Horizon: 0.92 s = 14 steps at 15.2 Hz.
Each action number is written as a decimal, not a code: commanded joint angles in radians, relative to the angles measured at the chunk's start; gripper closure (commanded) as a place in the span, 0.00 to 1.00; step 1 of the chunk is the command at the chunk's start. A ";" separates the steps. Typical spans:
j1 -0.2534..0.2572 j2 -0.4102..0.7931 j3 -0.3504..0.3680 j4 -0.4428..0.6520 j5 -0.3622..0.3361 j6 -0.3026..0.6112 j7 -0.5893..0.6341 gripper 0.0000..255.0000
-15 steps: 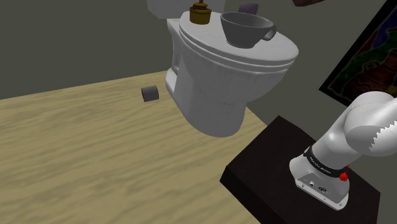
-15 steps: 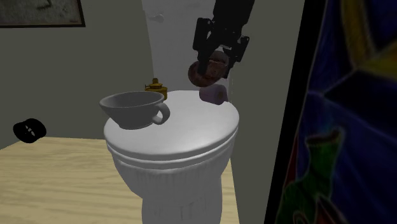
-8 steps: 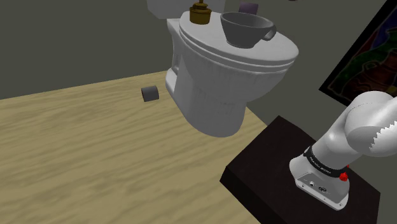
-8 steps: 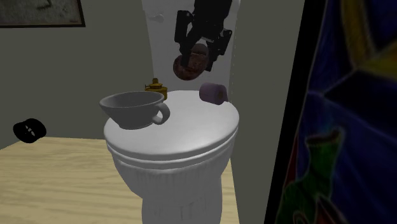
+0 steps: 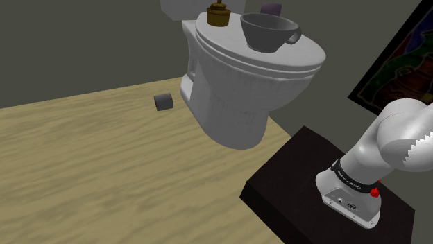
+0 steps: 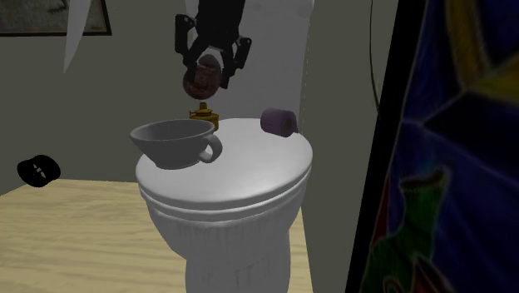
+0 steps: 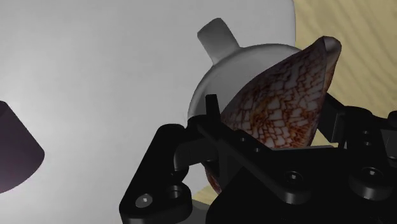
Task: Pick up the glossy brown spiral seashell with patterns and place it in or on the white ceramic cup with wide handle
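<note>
I have the gripper point(image 6: 207, 70) closed on the seashell point(image 6: 202, 81): its 2 black fingers clamp the brown, net-patterned body from opposite sides, so the jaws stand only as far apart as the shell is wide. The seashell hangs in the air, touching nothing else.

The cup point(image 6: 170, 141) sits below the jaws on the toilet lid point(image 6: 249, 171). In the wrist view it lies straight beyond the seashell, with its handle poking out past 1 fingertip. In the second exterior view it looks offset to 1 side of the jaws rather than squarely under them. I judge the alignment unfinished.

What worries me:
- The shell is glossy and tapered, so it could pivot or slide out between the fingers while I move.
- If I let go off-centre, it could strike the rim, bounce onto the curved lid and roll off to the floor.
- The cup is wide at the mouth and narrow at the foot, so a nudge from a finger or a hard drop could tip it.
- A brass ornament point(image 6: 202, 114) stands almost directly beneath the jaws, and a careless descent could knock it.
- A mauve roll point(image 6: 279, 121) lies further off to the side and seems safe.

As for contents, the cup looks empty from what I can see of its inside.
</note>
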 commanded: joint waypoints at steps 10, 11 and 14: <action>0.050 0.058 0.107 -0.030 0.038 0.118 0.139 1.00; 0.049 0.051 0.108 -0.051 0.036 0.132 0.136 1.00; 0.047 0.031 0.111 -0.113 0.033 0.173 0.130 1.00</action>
